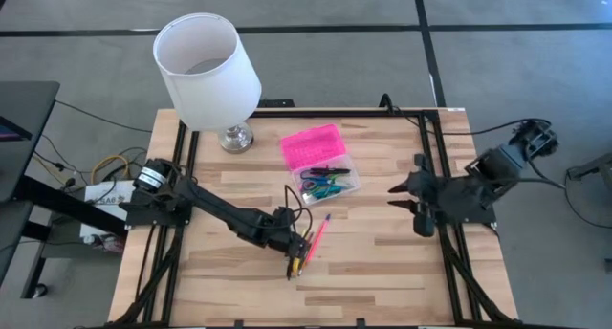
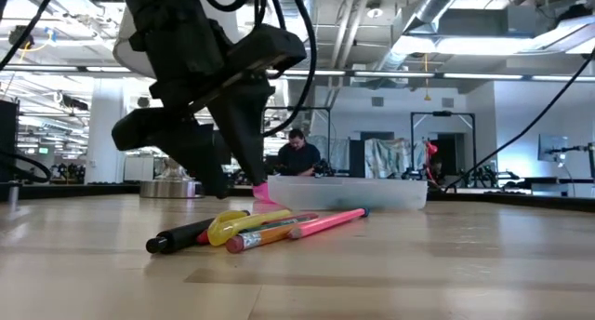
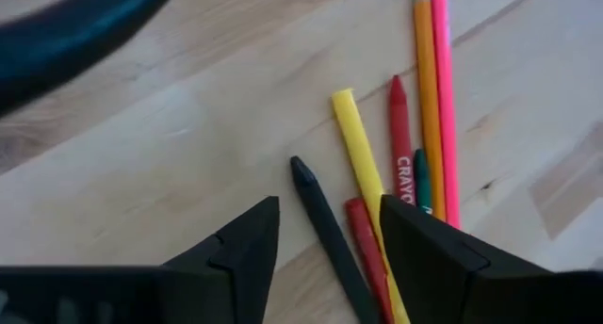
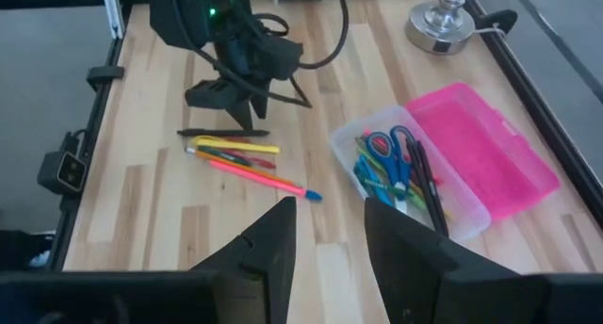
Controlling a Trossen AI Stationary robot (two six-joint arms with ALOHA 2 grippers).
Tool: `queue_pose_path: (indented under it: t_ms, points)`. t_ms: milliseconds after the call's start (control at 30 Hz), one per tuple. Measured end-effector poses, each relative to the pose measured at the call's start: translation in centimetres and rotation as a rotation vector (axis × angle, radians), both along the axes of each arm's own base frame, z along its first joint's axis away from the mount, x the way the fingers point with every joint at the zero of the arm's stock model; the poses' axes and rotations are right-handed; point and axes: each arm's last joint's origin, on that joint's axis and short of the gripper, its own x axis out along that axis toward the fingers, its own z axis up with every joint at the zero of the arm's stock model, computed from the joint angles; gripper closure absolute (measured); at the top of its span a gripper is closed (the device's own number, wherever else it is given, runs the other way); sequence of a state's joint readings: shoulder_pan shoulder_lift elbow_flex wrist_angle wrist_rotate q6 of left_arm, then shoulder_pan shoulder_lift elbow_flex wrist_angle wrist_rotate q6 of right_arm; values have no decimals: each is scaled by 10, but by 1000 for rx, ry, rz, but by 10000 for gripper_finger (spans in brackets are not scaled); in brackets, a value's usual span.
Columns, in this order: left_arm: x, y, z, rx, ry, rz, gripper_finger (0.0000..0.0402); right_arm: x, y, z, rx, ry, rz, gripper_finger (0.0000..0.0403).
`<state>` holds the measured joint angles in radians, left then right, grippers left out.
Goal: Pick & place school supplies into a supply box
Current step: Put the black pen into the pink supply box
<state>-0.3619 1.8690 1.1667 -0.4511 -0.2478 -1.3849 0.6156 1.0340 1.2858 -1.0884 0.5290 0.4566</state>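
Observation:
A small pile of school supplies lies on the wooden table near its middle: a black pen, a yellow marker, red crayons, an orange pencil and a pink pencil. My left gripper is open just above the pile, its fingers standing either side of the black pen and a red crayon. The supply box stands farther back, its pink lid open and its clear base holding blue-handled scissors and several pens. My right gripper is open and empty, to the right of the box.
A lamp with a white shade and a silver base stands at the table's far left, close to the pink lid. Bare wood lies along the near edge. A person shows in the room beyond the table.

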Motion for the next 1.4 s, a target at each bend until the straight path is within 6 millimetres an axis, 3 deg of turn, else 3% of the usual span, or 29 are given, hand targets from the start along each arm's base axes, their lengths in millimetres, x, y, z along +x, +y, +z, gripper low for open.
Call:
queue_pose_path:
  t_ms: [167,467,1400]
  points:
    - [2,5,-1,-14,8,14,202,-4,7,-2,-21,-5,-9,283]
    - [7,1,-18,-65,38,17,212,-9,10,-2,-30,-10,-8,283]
    - [1,1,-21,-157,132,37,294,-12,11,-4,-39,-1,-9,283]
